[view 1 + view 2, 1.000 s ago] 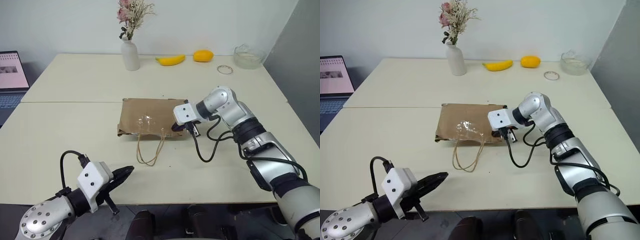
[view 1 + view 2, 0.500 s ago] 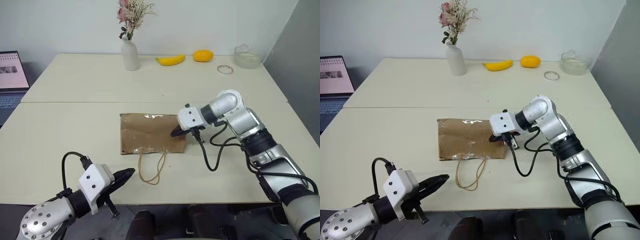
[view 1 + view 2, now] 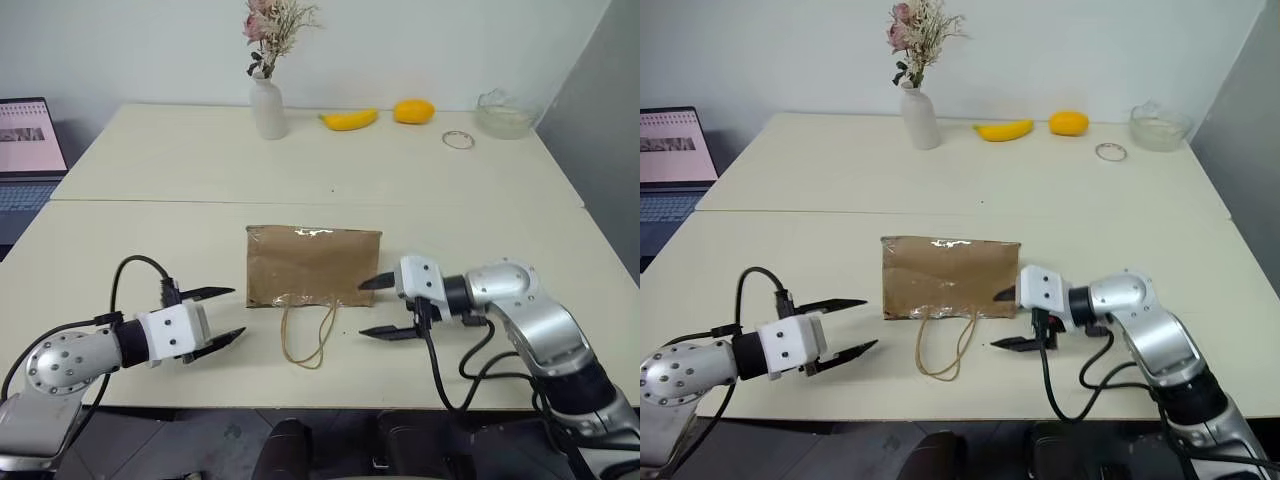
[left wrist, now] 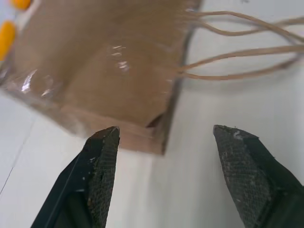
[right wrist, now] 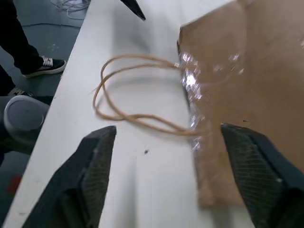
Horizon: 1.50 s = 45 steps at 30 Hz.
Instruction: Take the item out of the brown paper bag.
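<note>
We flank one flat bag, both grippers open.
One brown paper bag (image 3: 314,265) near the table's (image 3: 150,180) middle; left gripper (image 3: 219,317) and right gripper (image 3: 378,307) empty; two cord handles (image 3: 306,336).

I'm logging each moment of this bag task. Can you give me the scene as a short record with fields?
bag: brown paper bag lies flat on the table, cord handles toward the robot
item: not visible, none outside the bag
left gripper: open, empty, beside the bag's left edge, apart from it
right gripper: open, empty, at the bag's right front corner
back of table: vase, banana, orange-yellow fruit, glass bowl
</note>
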Tool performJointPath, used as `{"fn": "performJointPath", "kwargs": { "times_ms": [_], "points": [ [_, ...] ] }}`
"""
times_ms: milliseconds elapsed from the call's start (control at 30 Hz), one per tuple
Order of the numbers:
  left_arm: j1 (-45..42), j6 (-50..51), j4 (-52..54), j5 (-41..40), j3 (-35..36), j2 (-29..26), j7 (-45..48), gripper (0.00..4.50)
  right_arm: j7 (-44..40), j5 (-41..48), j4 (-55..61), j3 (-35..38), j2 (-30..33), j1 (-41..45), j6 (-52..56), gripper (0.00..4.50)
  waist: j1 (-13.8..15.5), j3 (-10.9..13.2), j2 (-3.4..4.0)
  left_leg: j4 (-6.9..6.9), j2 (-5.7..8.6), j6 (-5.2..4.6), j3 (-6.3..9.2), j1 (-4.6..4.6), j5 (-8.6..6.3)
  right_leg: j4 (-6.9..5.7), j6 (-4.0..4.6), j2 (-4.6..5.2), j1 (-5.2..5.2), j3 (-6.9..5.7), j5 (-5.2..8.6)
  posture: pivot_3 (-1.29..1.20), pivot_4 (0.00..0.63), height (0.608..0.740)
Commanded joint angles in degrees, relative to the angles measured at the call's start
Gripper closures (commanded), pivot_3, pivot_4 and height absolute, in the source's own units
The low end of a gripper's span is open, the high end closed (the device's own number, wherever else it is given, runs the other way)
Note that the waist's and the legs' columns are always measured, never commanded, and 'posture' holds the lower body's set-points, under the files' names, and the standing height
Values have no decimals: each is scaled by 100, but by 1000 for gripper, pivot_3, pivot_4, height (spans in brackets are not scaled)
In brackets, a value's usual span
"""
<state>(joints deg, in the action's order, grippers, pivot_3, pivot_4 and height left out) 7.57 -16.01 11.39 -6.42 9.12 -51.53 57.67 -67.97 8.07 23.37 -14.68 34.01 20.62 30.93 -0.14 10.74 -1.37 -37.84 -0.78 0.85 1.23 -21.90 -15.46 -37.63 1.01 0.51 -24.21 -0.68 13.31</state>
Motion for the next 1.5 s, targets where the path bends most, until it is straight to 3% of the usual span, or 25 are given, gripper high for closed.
{"fn": "performJointPath", "kwargs": {
  "times_ms": [33,300,700,800,1067,1267,1500],
  "points": [
    [-437,-478,-199,78,-386,39,156,1345,278,232,604,98,108,-120,286,1021,1,0,0,-1,1,0,-2,0,0,0,-1,2,0,1,-1,0,150,740],
    [-1289,-734,-518,587,-1289,533,-4,1345,669,533,976,132,266,-296,675,1021,-5,-1,-2,-1,-1,0,0,-2,0,3,-42,-4,3,-3,-23,0,150,740],
    [-1898,-1076,-863,1004,-2064,1050,-187,1345,870,1010,1156,294,679,-394,811,1021,-2,-1,-3,-2,0,0,1,-4,0,14,-52,-5,7,-4,-27,0,150,740],
    [-1893,-600,-596,750,-2178,1230,-103,1961,912,1055,1196,296,732,-477,766,976,-1,-1,-3,-1,0,0,2,-10,0,24,-57,-6,8,-5,-31,0,150,740],
    [-2333,2084,279,-611,-1685,1490,-327,4473,1009,1429,1459,359,769,-727,942,976,-4,0,-5,-7,0,-1,8,-13,1,34,-71,-18,14,-7,-39,0,150,740],
    [-2852,3048,496,-966,-1514,1528,-444,4473,1139,1371,1394,-200,517,-593,897,976,-29,-1,-6,-6,2,-1,5,-12,0,40,-73,-36,16,-2,-40,0,150,740],
    [-3362,3325,268,-1046,-1472,1615,-464,4473,1296,1079,939,-1050,-132,396,927,976,-34,-1,-6,-8,3,0,10,-12,1,38,-73,-38,16,-3,-41,0,150,740]
  ]
}}
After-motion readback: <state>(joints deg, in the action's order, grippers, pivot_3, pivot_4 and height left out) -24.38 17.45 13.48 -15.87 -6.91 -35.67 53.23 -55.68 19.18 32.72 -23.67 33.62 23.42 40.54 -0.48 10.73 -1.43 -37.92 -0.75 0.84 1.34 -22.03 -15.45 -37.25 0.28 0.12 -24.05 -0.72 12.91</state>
